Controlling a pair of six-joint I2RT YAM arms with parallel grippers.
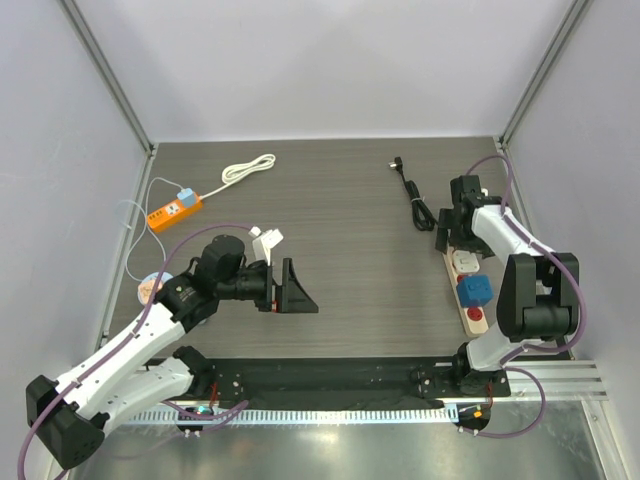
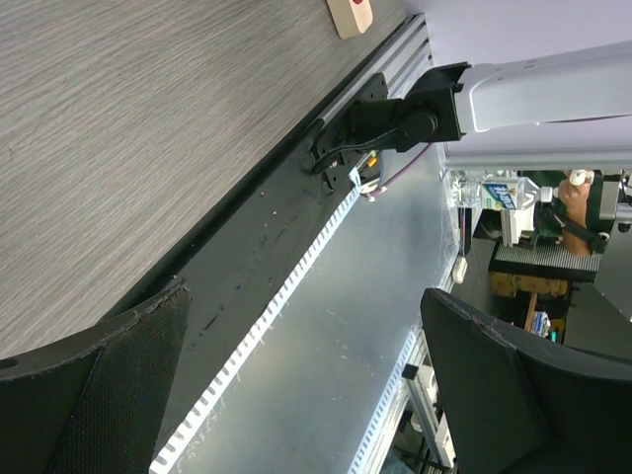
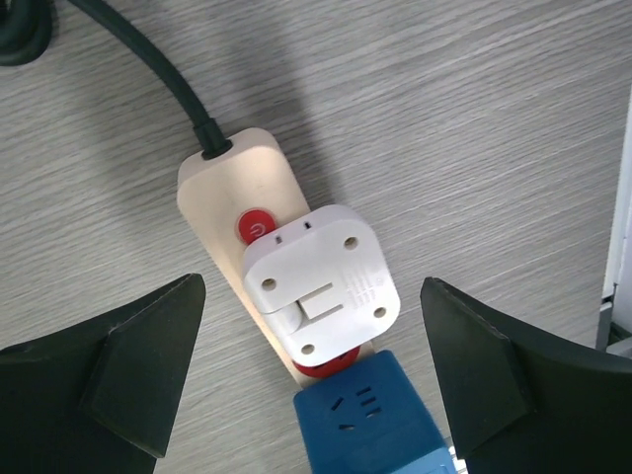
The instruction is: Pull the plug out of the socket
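A beige power strip (image 1: 470,300) lies at the right of the table and shows in the right wrist view (image 3: 222,188). A white square plug (image 3: 321,281) sits in it, between a red switch (image 3: 255,225) and a blue cube adapter (image 3: 370,425); the white plug also shows from above (image 1: 465,262). My right gripper (image 3: 316,365) is open above the strip, its fingers (image 3: 109,365) apart on either side of the white plug and not touching it; from above it (image 1: 450,235) hovers over the strip's far end. My left gripper (image 1: 298,290) is open and empty mid-table; its wrist view (image 2: 306,296) shows the table's near edge and the room beyond.
The strip's black cord (image 1: 412,195) coils toward the back. An orange power strip (image 1: 175,210) with a white cable (image 1: 250,168) lies at the back left. A small white object (image 1: 266,240) sits beside the left arm. A metal rail (image 2: 326,326) runs along the near edge.
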